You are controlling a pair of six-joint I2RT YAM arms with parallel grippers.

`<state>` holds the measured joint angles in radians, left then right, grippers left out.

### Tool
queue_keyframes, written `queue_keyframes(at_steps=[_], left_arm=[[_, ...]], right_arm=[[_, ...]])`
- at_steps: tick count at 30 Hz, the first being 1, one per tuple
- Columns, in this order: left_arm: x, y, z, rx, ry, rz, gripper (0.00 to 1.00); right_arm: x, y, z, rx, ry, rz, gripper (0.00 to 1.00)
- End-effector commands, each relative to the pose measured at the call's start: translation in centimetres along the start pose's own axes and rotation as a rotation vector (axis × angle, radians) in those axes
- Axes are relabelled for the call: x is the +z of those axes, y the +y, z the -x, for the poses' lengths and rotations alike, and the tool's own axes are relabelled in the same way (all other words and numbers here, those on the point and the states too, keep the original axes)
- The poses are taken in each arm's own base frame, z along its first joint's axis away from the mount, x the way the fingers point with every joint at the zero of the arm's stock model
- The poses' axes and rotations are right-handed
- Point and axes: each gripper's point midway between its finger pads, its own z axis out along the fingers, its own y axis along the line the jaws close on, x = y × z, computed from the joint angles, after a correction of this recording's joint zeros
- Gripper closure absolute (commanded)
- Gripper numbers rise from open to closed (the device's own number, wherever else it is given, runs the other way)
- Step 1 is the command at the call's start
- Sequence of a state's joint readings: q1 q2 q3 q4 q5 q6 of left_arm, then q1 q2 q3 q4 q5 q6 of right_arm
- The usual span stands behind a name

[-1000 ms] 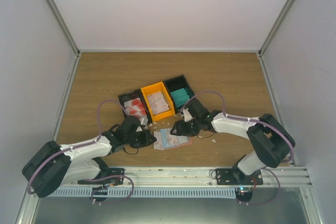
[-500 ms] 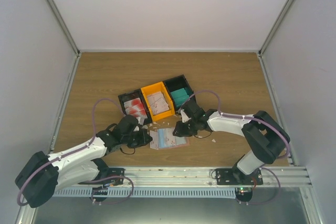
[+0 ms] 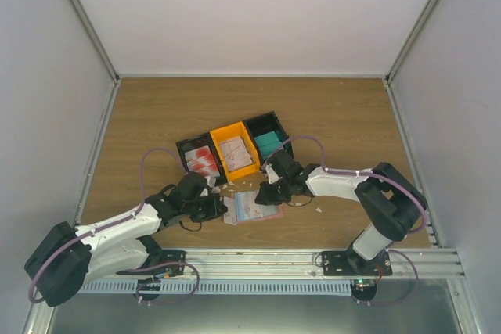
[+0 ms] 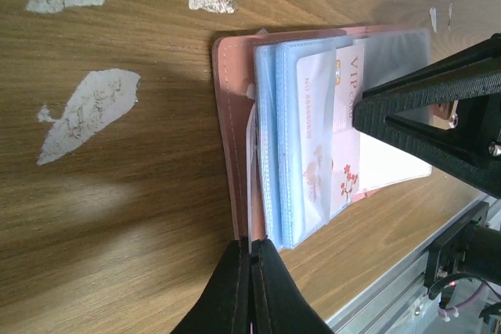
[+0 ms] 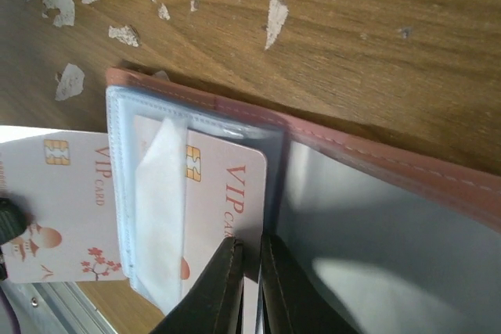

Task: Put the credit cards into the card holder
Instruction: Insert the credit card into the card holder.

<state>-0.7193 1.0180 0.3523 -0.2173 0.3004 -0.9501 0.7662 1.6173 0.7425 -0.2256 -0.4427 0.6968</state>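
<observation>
The reddish-brown card holder (image 3: 252, 206) lies open on the table between both arms, its light blue clear pockets (image 4: 290, 138) facing up. My left gripper (image 4: 252, 249) is shut on a VIP card at the holder's left side (image 4: 229, 131). My right gripper (image 5: 250, 254) is shut on the edge of a pale pinkish credit card (image 5: 227, 185) marked VIP, which sits partly inside a clear pocket. The VIP card (image 5: 63, 209) in my left gripper has red blossoms and is outside the pockets. In the top view the left gripper (image 3: 223, 207) and right gripper (image 3: 263, 195) flank the holder.
Three bins stand in a row just behind the holder: black with red-and-white cards (image 3: 201, 160), orange with pale cards (image 3: 235, 152), black with teal cards (image 3: 268, 143). White paper scraps (image 4: 90, 111) lie scattered on the wood. The metal rail (image 3: 258, 260) runs along the near edge.
The right gripper's jaws have closed from wide apart down onto the card's edge. The holder and the left gripper have shifted slightly left.
</observation>
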Motion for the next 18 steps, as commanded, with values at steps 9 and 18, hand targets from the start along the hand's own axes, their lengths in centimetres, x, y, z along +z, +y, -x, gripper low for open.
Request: queue_keyframes(at_steps=[9, 18], left_arm=[[0.9, -0.2, -0.4, 0.029, 0.018, -0.038, 1.0], [0.0, -1.1, 0.4, 0.043, -0.015, -0.042, 1.0]], right_arm=[[0.7, 2.2, 0.3, -0.036, 0.005, 0.071, 0.95], [-0.9, 1.5, 0.6, -0.044, -0.04, -0.015, 0.89]])
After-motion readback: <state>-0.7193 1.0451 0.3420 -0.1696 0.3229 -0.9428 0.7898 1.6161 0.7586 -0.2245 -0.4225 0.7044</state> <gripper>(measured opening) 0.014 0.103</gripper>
